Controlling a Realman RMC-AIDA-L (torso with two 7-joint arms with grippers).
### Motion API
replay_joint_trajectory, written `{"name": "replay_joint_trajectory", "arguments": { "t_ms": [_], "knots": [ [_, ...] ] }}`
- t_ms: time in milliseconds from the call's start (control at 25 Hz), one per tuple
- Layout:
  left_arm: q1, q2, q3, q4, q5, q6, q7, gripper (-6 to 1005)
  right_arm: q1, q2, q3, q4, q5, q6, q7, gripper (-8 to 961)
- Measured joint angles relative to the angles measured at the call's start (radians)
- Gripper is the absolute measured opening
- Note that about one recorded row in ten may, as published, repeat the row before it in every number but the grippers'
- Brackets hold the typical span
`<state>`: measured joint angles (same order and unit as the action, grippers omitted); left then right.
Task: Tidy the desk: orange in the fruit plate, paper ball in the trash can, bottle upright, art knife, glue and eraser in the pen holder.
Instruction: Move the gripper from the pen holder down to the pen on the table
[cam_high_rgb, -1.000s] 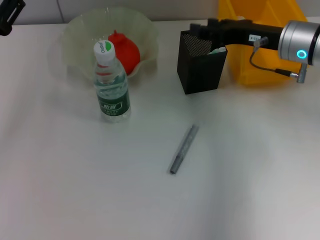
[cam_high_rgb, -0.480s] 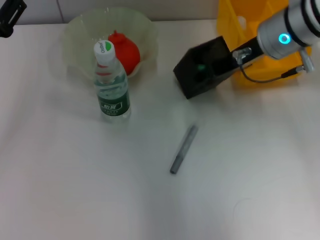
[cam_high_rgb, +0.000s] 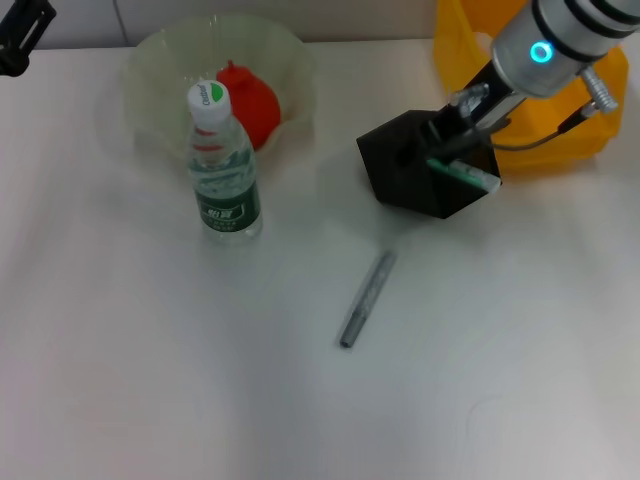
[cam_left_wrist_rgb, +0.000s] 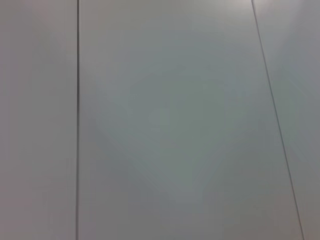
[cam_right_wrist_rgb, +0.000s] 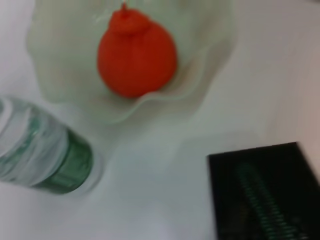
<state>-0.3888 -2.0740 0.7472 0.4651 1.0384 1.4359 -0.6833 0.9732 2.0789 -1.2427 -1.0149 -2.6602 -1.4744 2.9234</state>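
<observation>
On the bottle (cam_high_rgb: 224, 178), writing is unreadable.

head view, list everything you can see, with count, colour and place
orange: 1, red-orange, in the fruit plate
fruit plate: 1, pale green, far left of table
bottle: 1, clear with green label, upright in front of the plate
pen holder: 1, black mesh, tipped over beside the trash can
trash can: 1, yellow, far right
grey pen-like stick: 1, lying mid-table
green-white item: 1, at the holder's mouth
table: 1, white
right gripper: at the holder
left gripper: far left edge, parked
</observation>
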Motion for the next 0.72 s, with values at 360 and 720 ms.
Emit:
{"name": "replay_joint_trajectory", "arguments": {
  "t_ms": [360,720],
  "knots": [
    [-0.006,0.001,0.004,0.0,-0.002,-0.002,0.001,618,-0.041,-0.003,0.021,-0.034,-0.027,0.081,-0.029,694],
    [-0.019,0.001,0.007,-0.022,-0.003,-0.007,0.014,618,-0.041,-0.002,0.02,-0.058,-0.021,0.198,-0.109,694]
  ]
}}
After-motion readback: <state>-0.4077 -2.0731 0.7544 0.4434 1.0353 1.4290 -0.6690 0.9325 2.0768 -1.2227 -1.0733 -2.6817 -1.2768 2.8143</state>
